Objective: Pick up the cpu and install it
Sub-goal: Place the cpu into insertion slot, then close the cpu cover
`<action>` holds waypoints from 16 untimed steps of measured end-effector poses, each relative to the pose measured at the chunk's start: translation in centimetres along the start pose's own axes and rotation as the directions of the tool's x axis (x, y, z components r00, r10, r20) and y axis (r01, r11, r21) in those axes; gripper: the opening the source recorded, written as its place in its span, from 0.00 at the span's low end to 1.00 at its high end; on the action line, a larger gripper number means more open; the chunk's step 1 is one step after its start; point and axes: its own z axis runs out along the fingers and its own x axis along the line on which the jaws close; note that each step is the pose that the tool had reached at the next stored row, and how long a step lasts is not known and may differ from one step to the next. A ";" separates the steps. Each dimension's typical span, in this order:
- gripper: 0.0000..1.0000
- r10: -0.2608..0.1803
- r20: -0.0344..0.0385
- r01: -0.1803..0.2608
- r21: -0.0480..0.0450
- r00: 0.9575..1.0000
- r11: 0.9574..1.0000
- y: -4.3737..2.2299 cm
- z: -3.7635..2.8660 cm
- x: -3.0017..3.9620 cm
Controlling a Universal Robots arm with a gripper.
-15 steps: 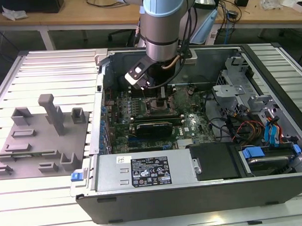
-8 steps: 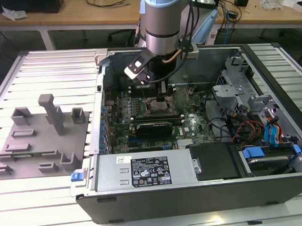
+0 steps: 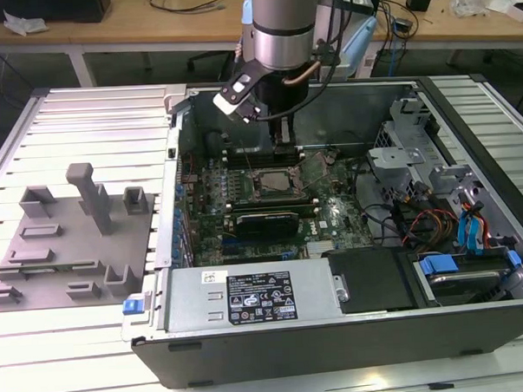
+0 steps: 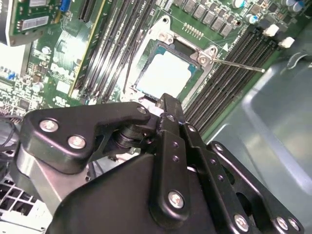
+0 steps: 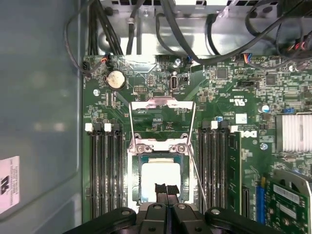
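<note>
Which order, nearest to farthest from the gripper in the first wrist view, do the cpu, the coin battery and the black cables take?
1. cpu, in the socket right at the gripper.
2. coin battery, on the board beyond the socket.
3. black cables, past the board's far edge.

Memory slots (image 5: 105, 175) and lever wire (image 4: 239, 65) flank the open socket (image 5: 158, 146)

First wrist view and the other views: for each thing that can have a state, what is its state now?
cpu: lying flat in the socket, silver top up.
load plate: swung open.
retention lever: released, not latched.
gripper: shut, holding nothing, over the cpu.
computer case: open, side panel off.
</note>
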 end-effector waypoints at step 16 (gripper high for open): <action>0.11 0.000 0.000 0.000 0.000 1.000 1.000 0.03 -0.69 -0.01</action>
